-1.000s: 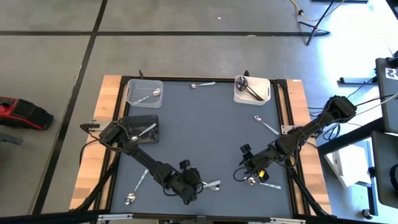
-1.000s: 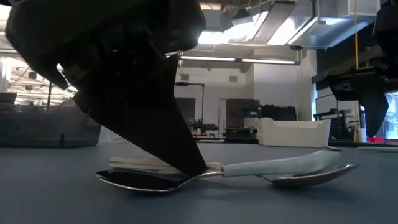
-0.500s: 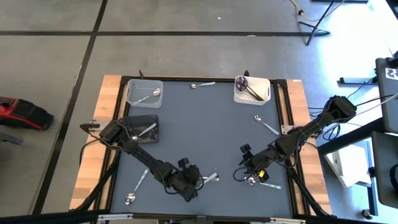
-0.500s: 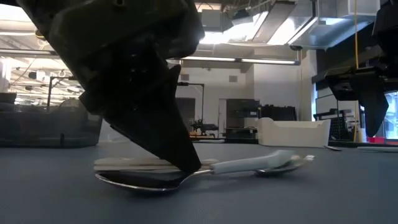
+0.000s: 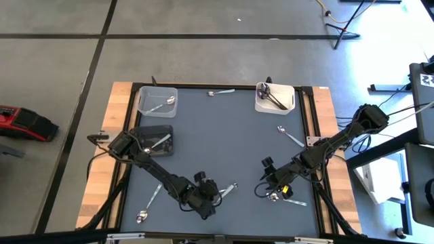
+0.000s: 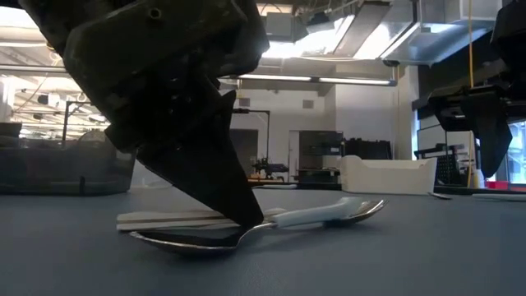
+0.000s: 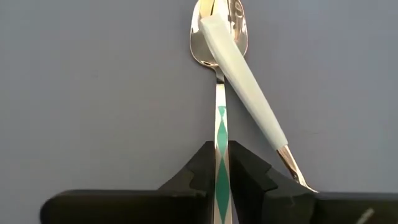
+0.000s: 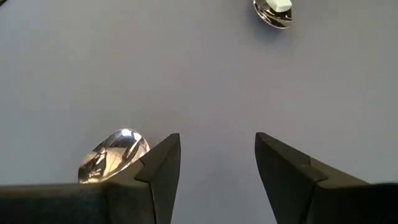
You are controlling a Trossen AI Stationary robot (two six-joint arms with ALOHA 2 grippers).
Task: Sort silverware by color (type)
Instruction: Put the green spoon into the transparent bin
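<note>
A silver spoon (image 7: 219, 93) lies on the blue-grey table, its bowl (image 7: 217, 28) pointing away from my left gripper (image 7: 221, 171), which is shut on its handle near the table's front edge (image 5: 213, 196). A white-handled spoon (image 7: 245, 87) lies slantwise over it, its white end resting on the silver bowl and its metal end (image 7: 296, 177) beside one finger. My right gripper (image 8: 217, 162) hovers open at the front right (image 5: 273, 192). A spoon bowl (image 8: 112, 154) lies just outside one of its fingers, and nothing is between them. My left gripper pinches the silver spoon's handle (image 7: 220, 163) between its two fingers, about midway along it. The fingers slant down from the table's near left and lie along the handle. The spoon rests on the table (image 6: 366, 210). Whether a finger touches the white-handled spoon, I cannot tell.
At the far left stands a clear bin (image 5: 157, 100), with a black bin (image 5: 154, 139) nearer; each holds a spoon. A white bin (image 5: 274, 96) at the far right holds dark utensils. Loose spoons lie at the far edge (image 5: 220, 92), right (image 5: 290, 136) and front left (image 5: 149, 203).
My left gripper has stayed in place and closed on the silver spoon's handle. Both crossed spoons have turned about on the table. Their far ends have swung from pointing toward the right edge to pointing toward the far right.
</note>
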